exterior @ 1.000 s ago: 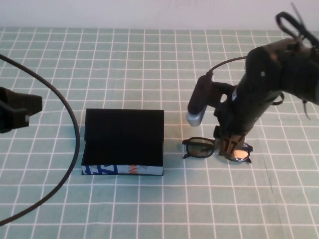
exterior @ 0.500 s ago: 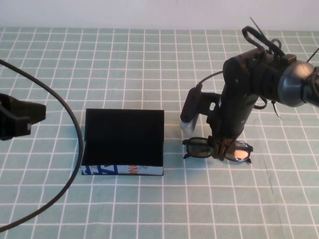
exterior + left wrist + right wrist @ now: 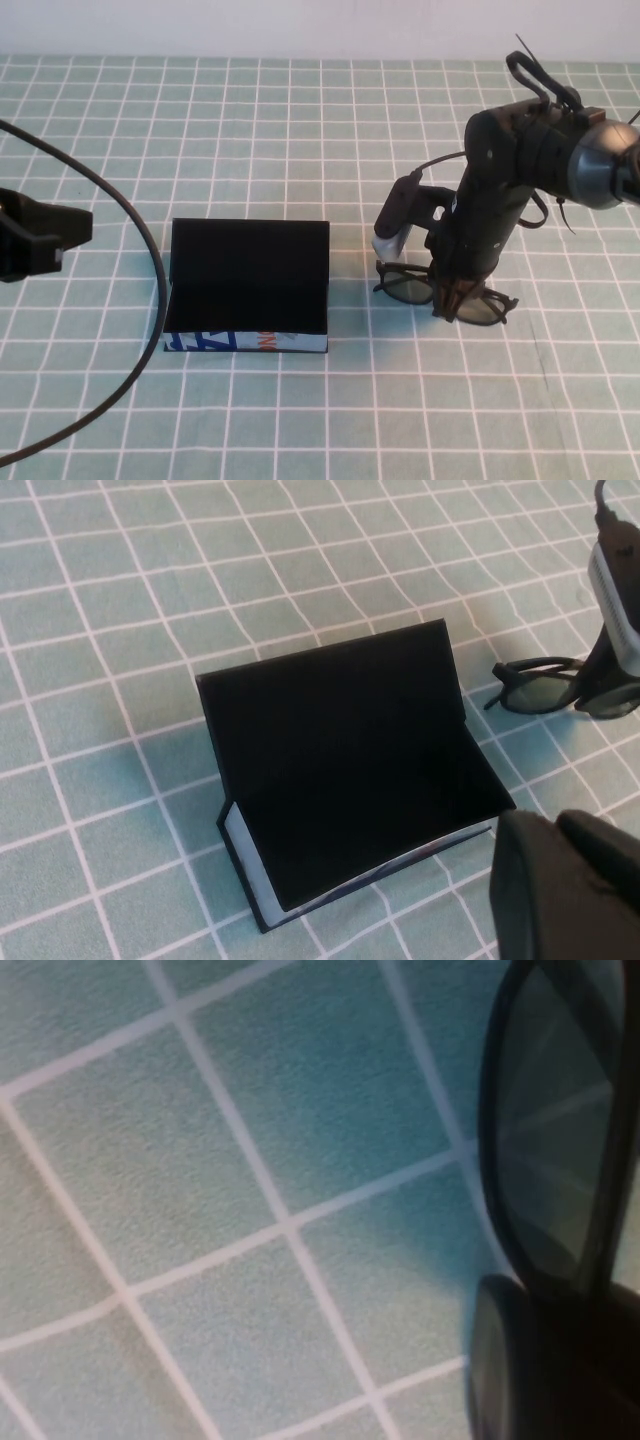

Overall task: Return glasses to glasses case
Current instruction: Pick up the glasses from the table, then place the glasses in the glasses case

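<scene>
The glasses case (image 3: 248, 285) stands open at the middle left of the green checked cloth, flap lid up, black inside empty, light printed side at the front; it also shows in the left wrist view (image 3: 350, 770). The black glasses (image 3: 405, 286) are just right of the case. My right gripper (image 3: 447, 298) comes down from above and is shut on the glasses at the bridge between the lenses. The right wrist view shows one dark lens (image 3: 555, 1140) beside a finger (image 3: 510, 1360). My left gripper (image 3: 45, 235) hangs shut and empty at the far left, away from the case.
A black cable (image 3: 130, 220) curves across the cloth left of the case. The right arm's wrist camera (image 3: 395, 215) hangs by the left lens of the glasses. The white wall edge runs along the back.
My right gripper has come down and closed on the glasses' bridge. The glasses have shifted a little to the right and tilted, and the lens glare is gone. The left arm is nearly still.
</scene>
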